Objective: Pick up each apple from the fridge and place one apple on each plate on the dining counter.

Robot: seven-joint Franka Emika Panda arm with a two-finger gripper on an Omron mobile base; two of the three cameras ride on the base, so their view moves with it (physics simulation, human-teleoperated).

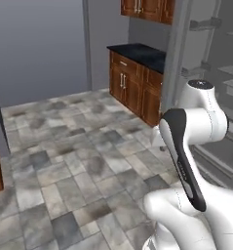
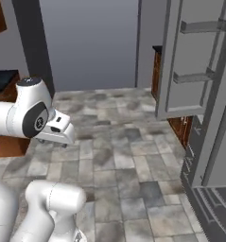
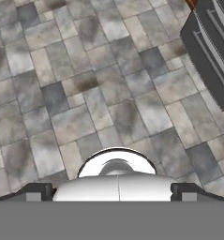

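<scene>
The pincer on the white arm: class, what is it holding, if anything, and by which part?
Nothing is held. The pincer stands open over the grey stone-tiled floor, with no object between its fingertips.

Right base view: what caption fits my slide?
White robot arm waits on grey floor tiles beside the open fridge.

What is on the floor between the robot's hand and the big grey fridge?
Nothing but bare grey stone floor tiles between the open two-finger gripper and the tall grey fridge, seen in the hand view.
</scene>
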